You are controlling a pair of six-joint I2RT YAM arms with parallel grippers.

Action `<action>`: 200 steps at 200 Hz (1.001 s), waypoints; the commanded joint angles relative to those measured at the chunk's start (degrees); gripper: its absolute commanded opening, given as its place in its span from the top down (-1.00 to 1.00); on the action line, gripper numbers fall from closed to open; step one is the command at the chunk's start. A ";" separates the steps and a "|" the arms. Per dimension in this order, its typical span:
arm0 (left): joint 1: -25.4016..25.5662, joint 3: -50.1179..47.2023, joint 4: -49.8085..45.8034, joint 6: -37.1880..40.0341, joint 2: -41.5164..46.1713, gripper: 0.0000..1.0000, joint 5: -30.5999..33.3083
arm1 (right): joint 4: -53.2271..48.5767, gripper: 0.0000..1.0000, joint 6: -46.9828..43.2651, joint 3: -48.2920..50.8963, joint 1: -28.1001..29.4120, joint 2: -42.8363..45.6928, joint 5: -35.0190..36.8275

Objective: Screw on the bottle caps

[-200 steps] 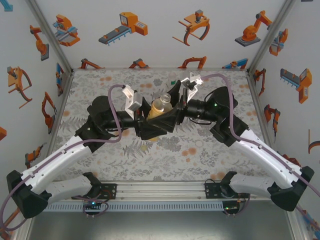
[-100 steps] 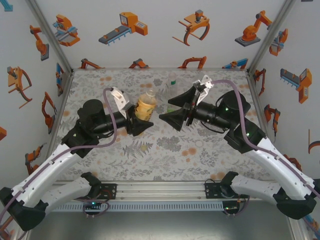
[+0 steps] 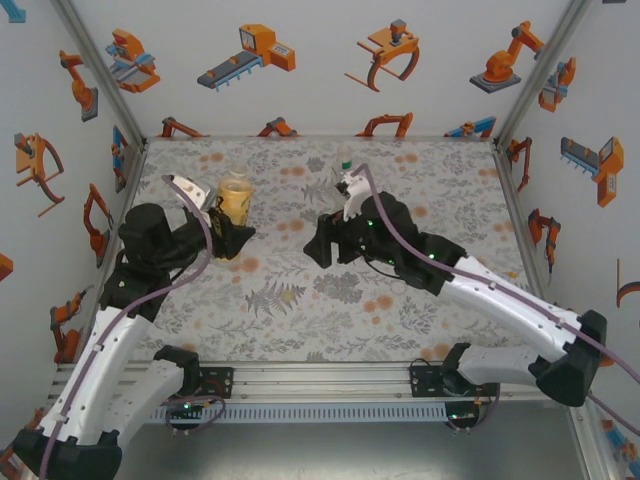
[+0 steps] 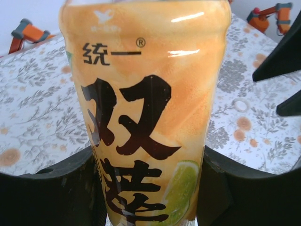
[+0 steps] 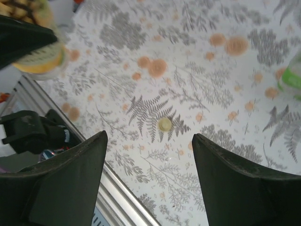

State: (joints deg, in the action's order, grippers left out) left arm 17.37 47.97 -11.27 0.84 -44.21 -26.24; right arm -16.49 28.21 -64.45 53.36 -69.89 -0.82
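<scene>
My right pincer (image 5: 148,141) hangs half open and empty, a yellowish spot printed on the table mid-frame well below my fingers, while my left pincer (image 4: 150,188) clamps the amber bottle (image 4: 146,108), upper left overhead.

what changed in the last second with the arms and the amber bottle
The left gripper, shut on the amber bottle, carried it toward the left side of the table. The right gripper parted from the bottle and tipped down over the table, jaws open and empty. Unchanged: the left grip, the green-tinted bottle at the back.
</scene>
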 commanded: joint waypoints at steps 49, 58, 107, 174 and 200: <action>-3.54 -8.97 3.03 2.84 2.65 1.00 8.57 | -9.00 -0.10 14.71 -6.68 3.79 -18.22 7.42; -3.70 -10.40 3.80 2.65 3.75 1.00 11.69 | -10.13 -0.04 14.93 -8.12 4.19 -20.95 7.73; -4.18 -15.28 4.75 3.64 8.72 1.00 20.68 | -15.72 0.06 14.77 -16.37 6.51 -34.39 8.61; -4.18 -16.43 4.77 3.29 9.79 1.00 28.93 | -17.37 -0.05 14.87 -23.63 8.55 -45.21 7.54; -4.19 -16.41 4.88 3.04 9.27 1.00 28.67 | -20.46 -0.08 14.59 -26.61 9.45 -47.98 9.15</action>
State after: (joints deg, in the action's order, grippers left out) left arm 13.45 32.21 -8.14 3.31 -35.18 0.91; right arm -32.58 42.26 -87.72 61.69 -116.33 6.79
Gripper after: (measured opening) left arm 0.555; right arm 0.536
